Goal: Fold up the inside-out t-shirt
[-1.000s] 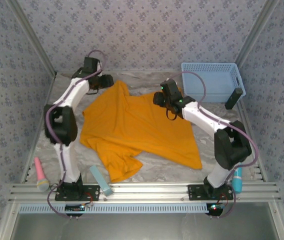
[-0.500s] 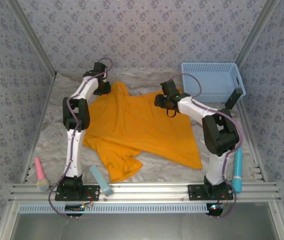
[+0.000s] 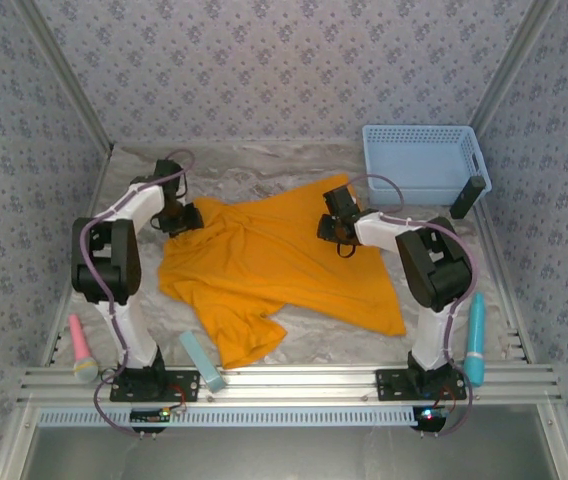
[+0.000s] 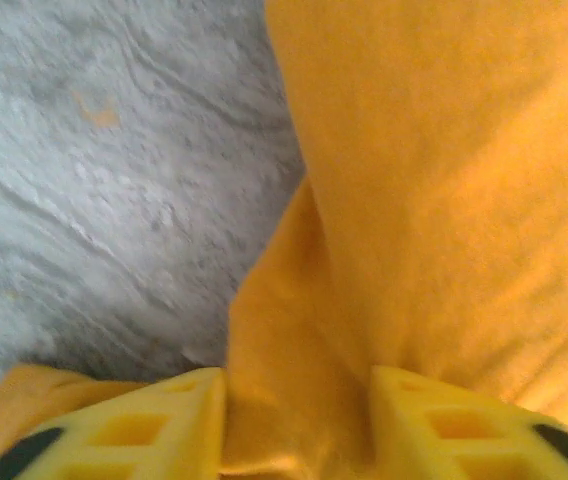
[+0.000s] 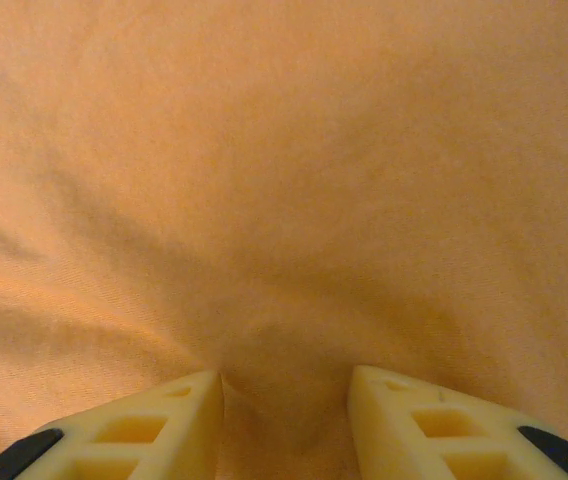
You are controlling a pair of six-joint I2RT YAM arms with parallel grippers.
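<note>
Lying rumpled on the table [image 3: 264, 170], the t-shirt [image 3: 274, 265] shows from above with the left gripper [image 3: 178, 217] at its left edge and the right gripper [image 3: 336, 228] on its far right part. The left wrist view has the fingers [image 4: 134, 430] apart, with cloth loose between them. The right wrist view has the fingers [image 5: 434, 425] nipping gathered cloth. Soft, light and limp, it likely handles best by hems or corners.

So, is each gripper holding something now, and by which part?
Only the right one is: the left gripper is opening at the inside-out t-shirt's far left edge and holds nothing, the right gripper pinches a pucker in its far right part.
</note>
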